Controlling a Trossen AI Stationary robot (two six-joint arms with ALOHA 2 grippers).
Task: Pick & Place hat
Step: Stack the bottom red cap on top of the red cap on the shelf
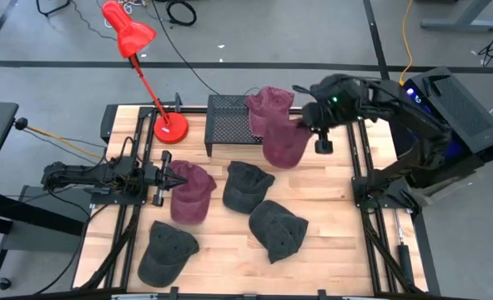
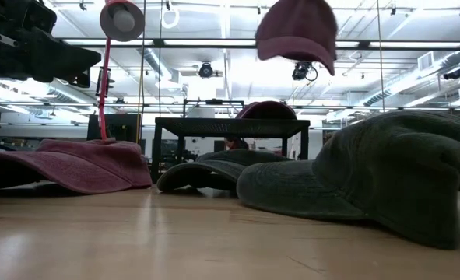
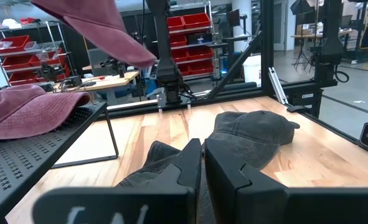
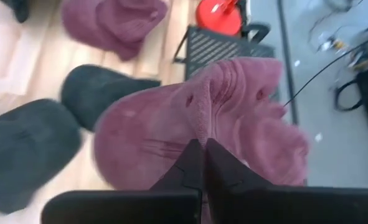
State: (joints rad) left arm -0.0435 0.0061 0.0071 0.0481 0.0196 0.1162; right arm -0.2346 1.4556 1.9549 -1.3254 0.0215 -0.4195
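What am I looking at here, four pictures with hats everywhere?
One moment, seen by four cameras: one overhead, one at table height, one on each robot arm's wrist. The right gripper has pinched a maroon hat and holds it in the air near the black rack, where another maroon hat lies. The left gripper waits, shut, beside a third maroon hat. Three dark hats and a red lamp share the wooden table.

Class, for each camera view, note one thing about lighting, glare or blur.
High view: even light. Low view: bright ceiling lights leave the dark hat almost a silhouette. Right wrist view: the held maroon hat looks soft. Left wrist view: sharp.
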